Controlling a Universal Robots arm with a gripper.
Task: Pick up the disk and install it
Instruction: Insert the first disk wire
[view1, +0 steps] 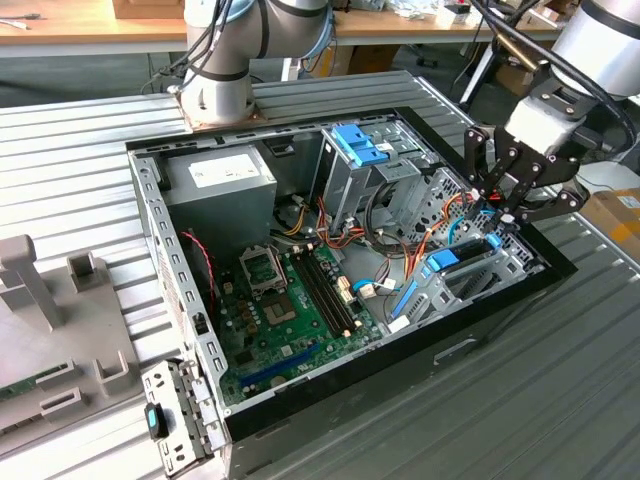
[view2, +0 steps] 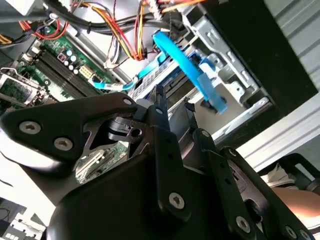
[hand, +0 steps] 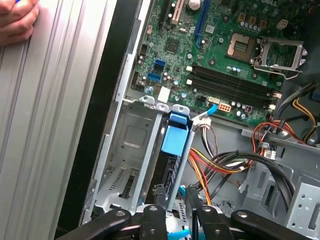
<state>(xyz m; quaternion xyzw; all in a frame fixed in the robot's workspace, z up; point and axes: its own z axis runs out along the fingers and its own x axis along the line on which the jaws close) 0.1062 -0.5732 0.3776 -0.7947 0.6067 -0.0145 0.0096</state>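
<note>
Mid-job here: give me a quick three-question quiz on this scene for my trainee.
1. True or false: the flat grey-metal disk with blue plastic rails lies flat on the green motherboard.
2. The black gripper hangs over: A) the grey power-supply box; B) the bare-metal drive bay; C) the memory slots.
3. Fill in: in the first wrist view, a person's ____ is on the ribbed metal table.
Key: 1 false, it stands on edge in the bay; 2 B; 3 hand.
</note>
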